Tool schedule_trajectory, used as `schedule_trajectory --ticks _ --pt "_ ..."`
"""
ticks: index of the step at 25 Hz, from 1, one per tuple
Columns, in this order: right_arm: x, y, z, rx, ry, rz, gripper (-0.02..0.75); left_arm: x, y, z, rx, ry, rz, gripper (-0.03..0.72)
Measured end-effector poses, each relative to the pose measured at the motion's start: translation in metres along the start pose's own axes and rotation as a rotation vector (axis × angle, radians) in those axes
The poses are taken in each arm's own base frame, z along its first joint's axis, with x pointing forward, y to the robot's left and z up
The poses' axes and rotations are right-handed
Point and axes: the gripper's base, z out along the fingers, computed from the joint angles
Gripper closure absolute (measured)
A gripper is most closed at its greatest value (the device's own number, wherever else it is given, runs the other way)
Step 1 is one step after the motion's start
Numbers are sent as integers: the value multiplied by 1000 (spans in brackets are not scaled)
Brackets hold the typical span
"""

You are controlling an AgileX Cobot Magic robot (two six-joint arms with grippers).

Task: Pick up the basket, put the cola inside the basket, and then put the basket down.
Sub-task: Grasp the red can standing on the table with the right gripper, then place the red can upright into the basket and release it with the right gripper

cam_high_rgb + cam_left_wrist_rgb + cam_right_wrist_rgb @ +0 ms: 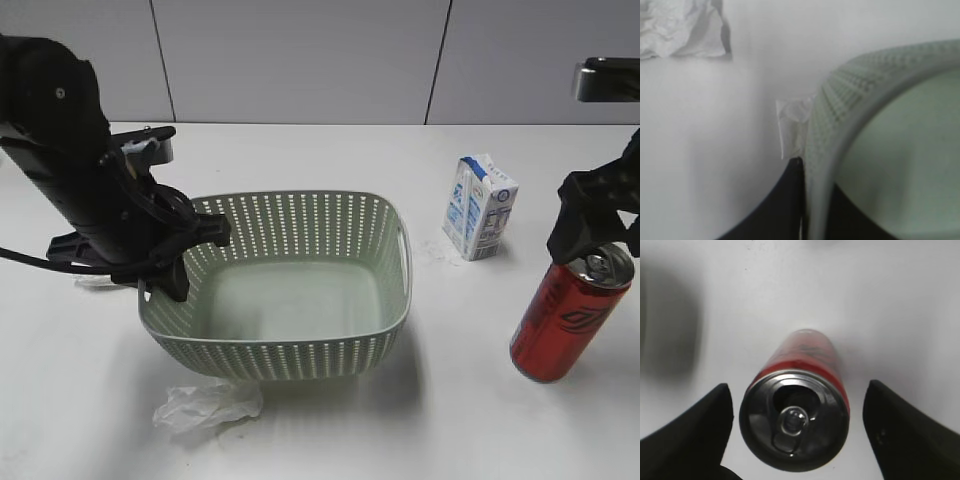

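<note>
Between the right gripper's (797, 435) wide-open jaws stands the cola (796, 410), untouched, ready for grasping; the left gripper (185, 245) pinches the basket's (290, 300) left wall, jaws closed, apparently to lift it off the tabletop (90, 400).

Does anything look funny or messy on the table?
Yes. The basket sits tilted, its left rim lifted by the left claw. The cola stands straight, but its top is already open. A crumpled white scrap lies by the basket.
</note>
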Motion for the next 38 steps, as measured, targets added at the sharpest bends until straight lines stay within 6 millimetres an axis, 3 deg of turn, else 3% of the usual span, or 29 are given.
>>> schedule_trajectory --ticks 16,22,25,28,31,38 --pt "-5 -2 43 15 142 28 140 0 0 0 1 -1 -1 686" --pt "-5 -2 45 7 150 37 236 0 0 0 2 2 -2 686" --pt "-4 -1 43 4 153 31 236 0 0 0 1 5 -2 686" --pt "-5 0 29 -3 134 -19 236 1 0 0 0 9 -3 686" --pt "-15 1 3 7 82 -65 236 1 0 0 -1 14 -3 687" --pt "-55 15 -88 -8 -134 -113 237 -1 -1 -2 3 8 0 687"
